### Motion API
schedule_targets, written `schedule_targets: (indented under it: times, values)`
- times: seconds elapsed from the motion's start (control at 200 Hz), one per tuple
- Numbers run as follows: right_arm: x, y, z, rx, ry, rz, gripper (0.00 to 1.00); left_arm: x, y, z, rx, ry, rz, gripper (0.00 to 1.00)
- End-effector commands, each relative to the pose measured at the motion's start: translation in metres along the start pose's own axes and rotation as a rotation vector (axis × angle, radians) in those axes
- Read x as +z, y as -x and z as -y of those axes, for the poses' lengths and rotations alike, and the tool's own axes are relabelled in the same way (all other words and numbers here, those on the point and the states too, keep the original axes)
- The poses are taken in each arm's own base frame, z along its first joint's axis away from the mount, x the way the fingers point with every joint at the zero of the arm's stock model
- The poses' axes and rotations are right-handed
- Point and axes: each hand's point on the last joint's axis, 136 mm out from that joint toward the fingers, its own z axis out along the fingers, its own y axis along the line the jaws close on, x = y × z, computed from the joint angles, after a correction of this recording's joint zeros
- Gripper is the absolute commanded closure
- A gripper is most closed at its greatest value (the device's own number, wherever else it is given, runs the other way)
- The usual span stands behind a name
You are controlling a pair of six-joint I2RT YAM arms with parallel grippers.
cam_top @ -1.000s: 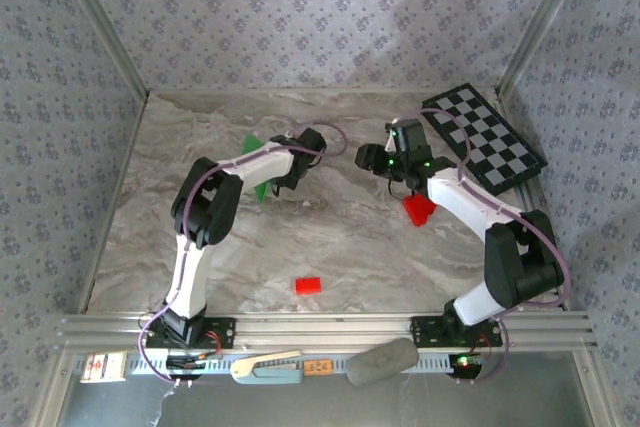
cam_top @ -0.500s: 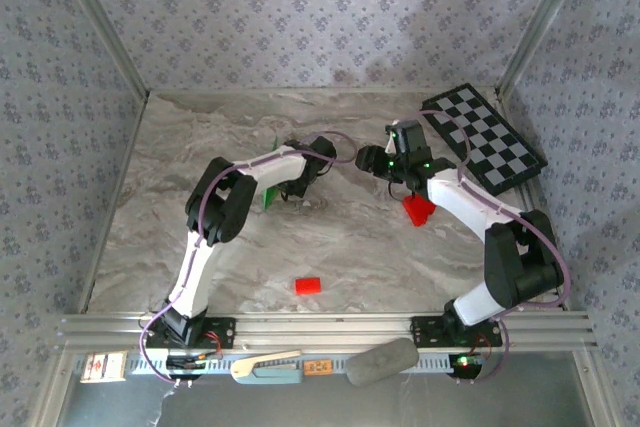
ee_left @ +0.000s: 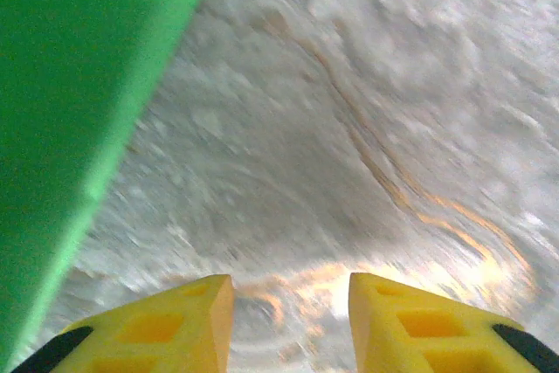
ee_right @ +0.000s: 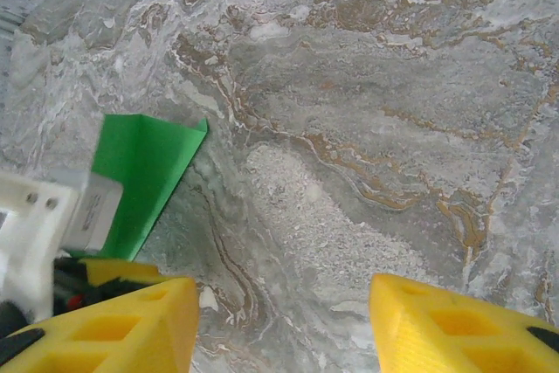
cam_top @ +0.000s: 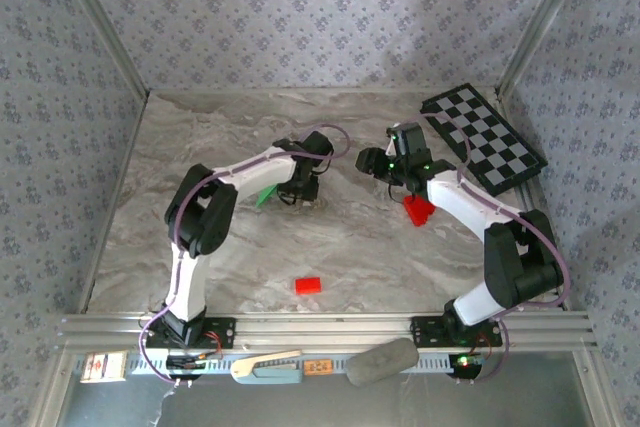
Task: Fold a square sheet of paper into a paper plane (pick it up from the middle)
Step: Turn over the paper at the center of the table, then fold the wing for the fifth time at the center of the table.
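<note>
The green sheet of paper (cam_top: 265, 194) lies on the marble table with the left arm hiding most of it, so I cannot tell its shape. In the left wrist view the green paper (ee_left: 79, 85) is at the left, beside the jaws and not between them. My left gripper (cam_top: 301, 197) (ee_left: 291, 290) is open over bare table just right of the paper. My right gripper (cam_top: 371, 160) (ee_right: 281, 290) hovers open farther right, facing the paper (ee_right: 144, 172), which shows a slanted edge and a pointed corner.
A red wedge (cam_top: 418, 209) lies under the right forearm. A small red block (cam_top: 308, 285) sits near the front centre. The checkerboard (cam_top: 483, 136) lies at the back right. Metal frame posts and patterned walls enclose the table.
My left gripper has opened and swung right, off the paper. Less green now shows beside the left arm. The right arm has stayed put.
</note>
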Motion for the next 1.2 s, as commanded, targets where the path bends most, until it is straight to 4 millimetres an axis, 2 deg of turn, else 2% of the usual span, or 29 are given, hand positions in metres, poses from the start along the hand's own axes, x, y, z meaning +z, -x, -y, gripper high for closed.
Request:
schedule_targets:
  times: [0.0, 0.025, 0.11, 0.175, 0.235, 0.44, 0.62, 0.805, 0.945, 1.194]
  values:
    - [-0.001, 0.004, 0.005, 0.02, -0.014, 0.024, 0.43, -0.036, -0.002, 0.032, -0.068, -0.239, 0.008, 0.59]
    - [-0.001, 0.004, 0.005, 0.02, -0.013, 0.025, 0.43, -0.039, -0.006, 0.034, -0.07, -0.263, -0.001, 0.59]
    - [0.0, 0.003, 0.004, 0.018, -0.002, 0.026, 0.41, -0.059, 0.0, 0.041, -0.08, -0.358, 0.042, 0.58]
    - [0.0, 0.003, 0.004, 0.015, 0.001, 0.027, 0.39, -0.069, 0.004, 0.037, -0.095, -0.405, 0.064, 0.58]
    - [0.001, 0.002, 0.002, 0.008, 0.007, 0.027, 0.38, -0.069, 0.009, 0.026, -0.124, -0.415, 0.089, 0.58]
    - [0.003, 0.001, -0.003, -0.002, 0.016, 0.019, 0.36, -0.043, 0.013, -0.019, -0.187, -0.355, 0.085, 0.61]
    - [0.006, -0.002, -0.005, -0.006, 0.018, 0.008, 0.35, -0.015, 0.015, -0.054, -0.247, -0.276, 0.07, 0.69]
    - [0.011, -0.005, -0.01, -0.015, 0.021, -0.009, 0.34, 0.007, 0.023, -0.08, -0.315, -0.24, 0.072, 0.76]
    - [0.016, -0.009, -0.014, -0.023, 0.028, -0.033, 0.33, 0.018, 0.029, -0.088, -0.339, -0.233, 0.07, 0.79]
    - [0.026, -0.016, -0.021, -0.036, 0.041, -0.071, 0.34, 0.034, 0.024, -0.089, -0.334, -0.222, 0.025, 0.84]
